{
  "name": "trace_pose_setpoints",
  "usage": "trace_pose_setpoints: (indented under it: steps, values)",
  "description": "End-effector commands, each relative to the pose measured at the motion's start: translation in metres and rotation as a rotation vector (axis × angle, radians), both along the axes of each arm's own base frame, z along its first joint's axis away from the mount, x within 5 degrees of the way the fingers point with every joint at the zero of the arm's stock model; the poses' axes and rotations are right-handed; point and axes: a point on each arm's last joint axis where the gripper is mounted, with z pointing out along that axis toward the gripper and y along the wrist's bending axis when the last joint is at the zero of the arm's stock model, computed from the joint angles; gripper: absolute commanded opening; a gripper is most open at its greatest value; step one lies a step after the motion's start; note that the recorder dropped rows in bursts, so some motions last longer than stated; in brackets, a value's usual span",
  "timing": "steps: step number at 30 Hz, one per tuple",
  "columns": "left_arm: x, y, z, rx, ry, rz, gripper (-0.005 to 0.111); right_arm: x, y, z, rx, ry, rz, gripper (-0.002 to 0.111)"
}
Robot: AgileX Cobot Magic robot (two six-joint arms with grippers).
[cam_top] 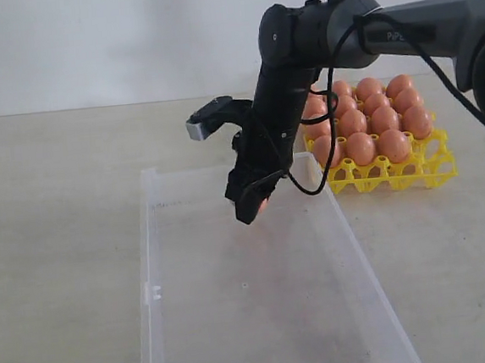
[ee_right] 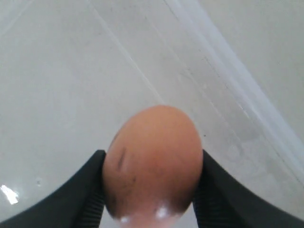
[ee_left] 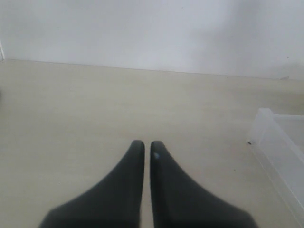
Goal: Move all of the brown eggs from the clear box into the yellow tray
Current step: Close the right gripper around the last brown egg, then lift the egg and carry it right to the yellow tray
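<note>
My right gripper point(cam_top: 255, 204) hangs over the far end of the clear box point(cam_top: 240, 351), shut on one brown egg point(ee_right: 153, 161); only a sliver of that egg point(cam_top: 264, 202) shows between the black fingers in the exterior view. Inside the box I see no other eggs. The yellow tray point(cam_top: 433, 169) stands behind and to the right of the box, with several brown eggs point(cam_top: 373, 115) in its cups. The left gripper point(ee_left: 147, 144) is shut on nothing, over bare table, and is out of the exterior view. A corner of the clear box point(ee_left: 280, 142) appears in the left wrist view.
The beige table point(cam_top: 58, 214) spreads around the box and tray, with a white wall point(cam_top: 111, 40) behind. The right arm point(cam_top: 399, 28) reaches in from the upper right, passing over the tray's left part. A small latch point(cam_top: 153, 293) sits on the box's left wall.
</note>
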Motion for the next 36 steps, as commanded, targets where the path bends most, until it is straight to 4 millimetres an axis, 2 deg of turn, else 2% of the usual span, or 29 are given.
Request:
trace_pose_setpoints:
  steps: [1, 5, 8, 12, 13, 16, 18, 23, 28, 32, 34, 35, 36]
  values:
    - [0.0, 0.0, 0.0, 0.0, -0.007, 0.001, 0.004, -0.006, 0.002, 0.027, 0.057, 0.008, -0.075, 0.0]
    - [0.0, 0.0, 0.0, 0.0, -0.007, 0.001, 0.004, -0.008, 0.009, 0.056, 0.189, -0.04, -0.152, 0.0]
    - [0.0, 0.0, 0.0, 0.0, -0.007, 0.001, 0.004, -0.015, 0.01, 0.068, 0.283, -0.104, -0.237, 0.0]
    - [0.0, 0.0, 0.0, 0.0, -0.007, 0.001, 0.004, -0.049, -0.006, 0.056, 0.286, -0.244, -0.377, 0.0]
    - [0.0, 0.0, 0.0, 0.0, -0.007, 0.001, 0.004, -0.06, -0.01, 0.059, 0.291, -0.308, -0.404, 0.0]
    - [0.0, 0.0, 0.0, 0.0, -0.007, 0.001, 0.004, -0.095, -0.031, 0.065, 0.308, -0.576, -0.521, 0.0]
    - [0.0, 0.0, 0.0, 0.0, -0.007, 0.001, 0.004, -0.111, -0.048, 0.075, 0.334, -0.738, -0.606, 0.0]
    - [0.0, 0.0, 0.0, 0.0, -0.007, 0.001, 0.004, -0.137, -0.093, 0.109, 0.447, -1.13, -0.944, 0.0]
    - [0.0, 0.0, 0.0, 0.0, -0.007, 0.001, 0.004, -0.149, -0.145, 0.128, 0.549, -1.401, -1.56, 0.0]
    - [0.0, 0.0, 0.0, 0.0, -0.007, 0.001, 0.004, -0.141, -0.184, 0.117, 0.739, -1.228, -1.869, 0.0]
    - [0.0, 0.0, 0.0, 0.0, -0.007, 0.001, 0.004, -0.131, -0.205, 0.106, 0.919, -1.078, -2.005, 0.0]
    - [0.0, 0.0, 0.0, 0.0, -0.007, 0.001, 0.004, -0.119, -0.224, 0.094, 1.078, -0.963, -2.04, 0.0]
    - [0.0, 0.0, 0.0, 0.0, -0.007, 0.001, 0.004, -0.114, -0.231, 0.09, 1.203, -0.894, -2.064, 0.0]
